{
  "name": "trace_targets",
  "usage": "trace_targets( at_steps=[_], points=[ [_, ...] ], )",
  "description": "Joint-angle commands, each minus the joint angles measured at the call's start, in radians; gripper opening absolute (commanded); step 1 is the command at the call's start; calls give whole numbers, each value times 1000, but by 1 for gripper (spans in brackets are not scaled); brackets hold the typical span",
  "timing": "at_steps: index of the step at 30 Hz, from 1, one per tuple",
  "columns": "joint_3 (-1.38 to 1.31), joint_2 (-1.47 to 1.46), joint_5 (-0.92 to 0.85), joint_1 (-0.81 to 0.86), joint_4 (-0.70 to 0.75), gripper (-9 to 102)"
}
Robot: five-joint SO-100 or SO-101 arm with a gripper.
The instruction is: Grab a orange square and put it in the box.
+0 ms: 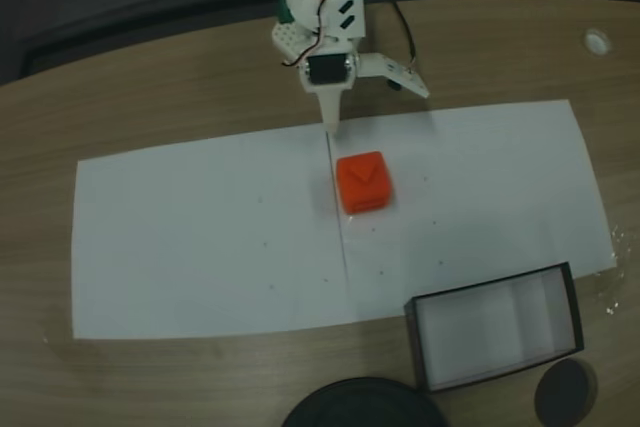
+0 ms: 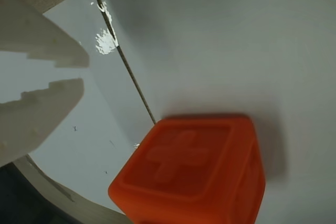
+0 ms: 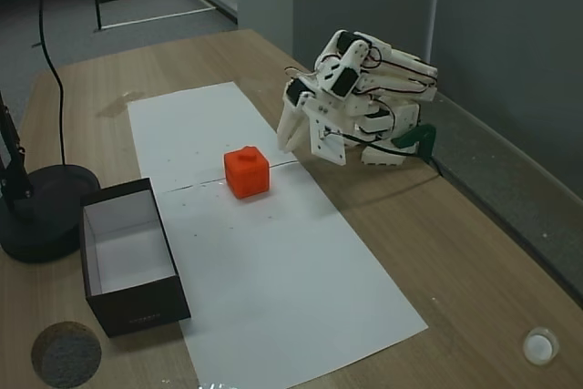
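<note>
Our gripper (image 1: 375, 107) hangs wide, empty, just behind the cube (image 1: 363, 182). We judge it light, rigid, slick: pinch opposite flat sides.

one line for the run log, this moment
phase: pre-grasp | claw: open, empty, behind cube | small orange-red rounded cube: on white paper sheet, untouched | shallow black-walled box: empty

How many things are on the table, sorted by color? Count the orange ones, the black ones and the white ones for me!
Orange: 1, the orange square.
Black: 3, the box with black walls, the round lamp base, the small black disc.
White: 3, the paper sheet, the small white cap, the robot arm with its gripper.
Total: 7.
</note>
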Motion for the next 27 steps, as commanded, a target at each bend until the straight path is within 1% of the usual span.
trace_targets(
  at_steps=[1, 20, 27],
  points=[
    [-48, 17, 3, -46, -29, 0],
    [-49, 17, 3, -46, -25, 0],
    [-54, 17, 3, -46, 6, 0]
  ],
)
